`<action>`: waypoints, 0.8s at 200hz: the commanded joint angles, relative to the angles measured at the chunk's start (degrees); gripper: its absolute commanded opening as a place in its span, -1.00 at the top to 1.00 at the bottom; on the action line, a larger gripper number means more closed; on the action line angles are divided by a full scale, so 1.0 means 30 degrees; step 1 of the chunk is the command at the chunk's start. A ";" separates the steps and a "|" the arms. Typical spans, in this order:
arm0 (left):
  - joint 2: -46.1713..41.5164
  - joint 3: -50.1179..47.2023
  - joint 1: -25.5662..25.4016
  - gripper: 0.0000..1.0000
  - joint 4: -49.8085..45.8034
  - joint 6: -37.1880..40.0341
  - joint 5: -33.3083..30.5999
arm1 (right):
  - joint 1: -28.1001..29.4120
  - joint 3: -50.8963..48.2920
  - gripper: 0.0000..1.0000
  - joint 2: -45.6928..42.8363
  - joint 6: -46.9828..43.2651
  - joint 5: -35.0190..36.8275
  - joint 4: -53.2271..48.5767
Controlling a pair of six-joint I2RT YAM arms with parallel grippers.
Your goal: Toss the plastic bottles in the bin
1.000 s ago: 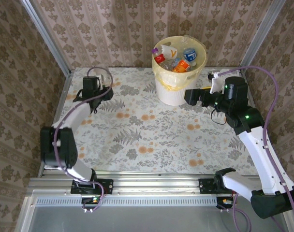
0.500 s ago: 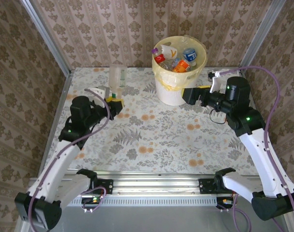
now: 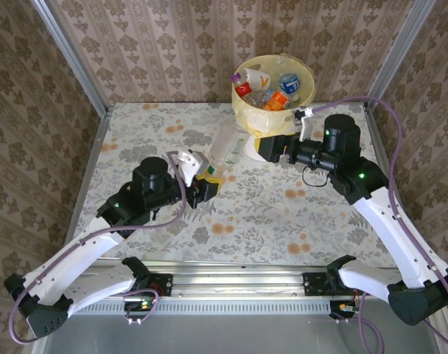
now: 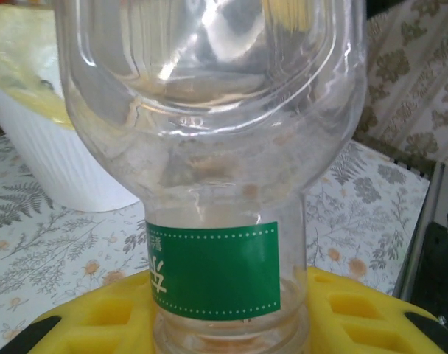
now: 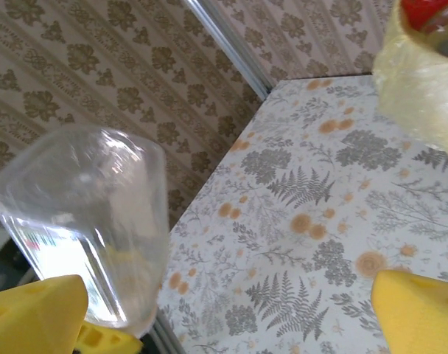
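Left gripper jaws pinch the clear bottle by the neck, just short of the bin, right gripper jaws spread alongside: clip that arm or the rim and it could drop onto the tabletop!

I am gripping a clear bottle with a green label by its narrow end in my left gripper, and it is tilting base-first toward the bin. The pale yellow bin is standing upright at the far side, holding several bottles with red, orange and blue labels.
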 commanded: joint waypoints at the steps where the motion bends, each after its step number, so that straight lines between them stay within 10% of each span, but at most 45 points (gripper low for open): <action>1: 0.0670 0.0960 -0.0950 0.63 -0.0280 0.1059 -0.1341 | 0.0482 0.0728 -1.00 0.0178 0.0615 -0.0147 0.0793; 160: 0.2879 0.1882 -0.2799 0.64 -0.0010 0.2345 -0.3806 | 0.1647 0.1136 -0.78 0.1405 0.1374 -0.0649 0.0946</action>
